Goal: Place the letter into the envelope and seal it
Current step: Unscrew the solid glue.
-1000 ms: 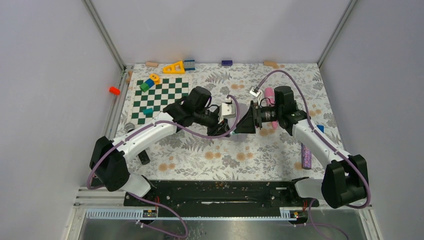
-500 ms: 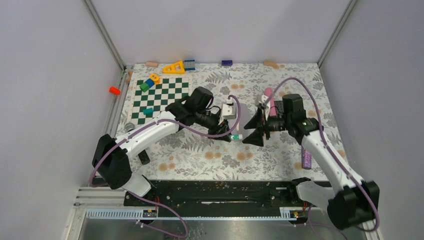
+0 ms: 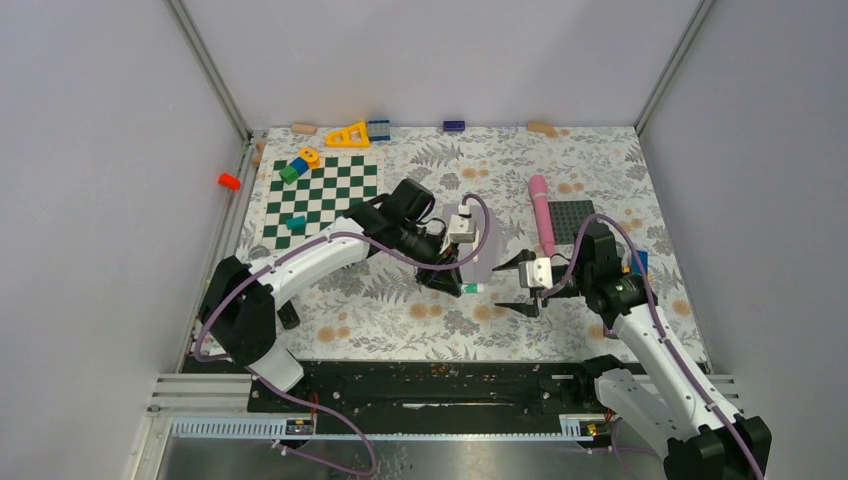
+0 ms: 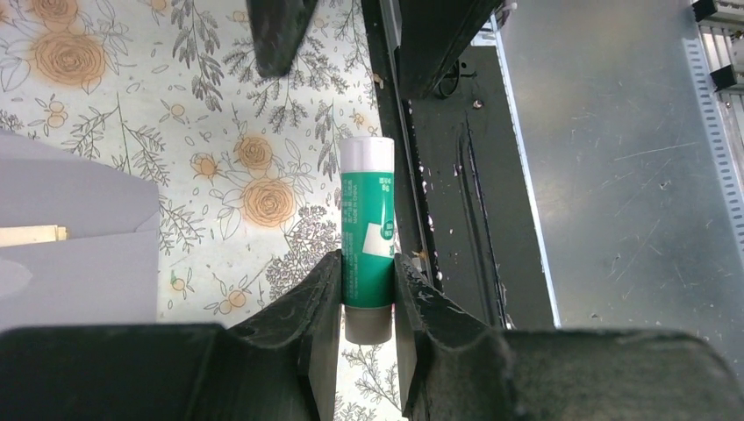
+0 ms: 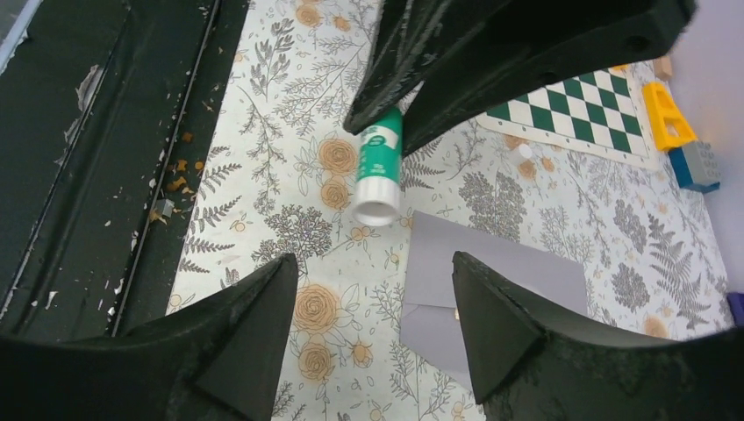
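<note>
My left gripper (image 3: 445, 280) is shut on a green glue stick (image 3: 470, 287) with a white cap and holds it well above the floral mat. In the left wrist view the stick (image 4: 368, 237) sits between the fingers of my left gripper (image 4: 367, 263). The pale grey-lavender envelope (image 3: 487, 258) lies flat just beyond the stick. It also shows in the left wrist view (image 4: 79, 254), where a tan strip (image 4: 31, 234) shows at its flap, and in the right wrist view (image 5: 491, 272). My right gripper (image 3: 520, 287) is open and empty, to the right of the stick (image 5: 379, 171).
A pink cylinder (image 3: 541, 212) and a dark grey studded plate (image 3: 573, 220) lie behind the right arm. A green chessboard (image 3: 320, 195) with small blocks is at the back left. Loose blocks line the back wall, with an orange piece (image 3: 229, 181) off the mat at the left.
My right gripper has drawn back from the left gripper toward the near right, open. The left gripper has shifted slightly toward the near side with the glue stick.
</note>
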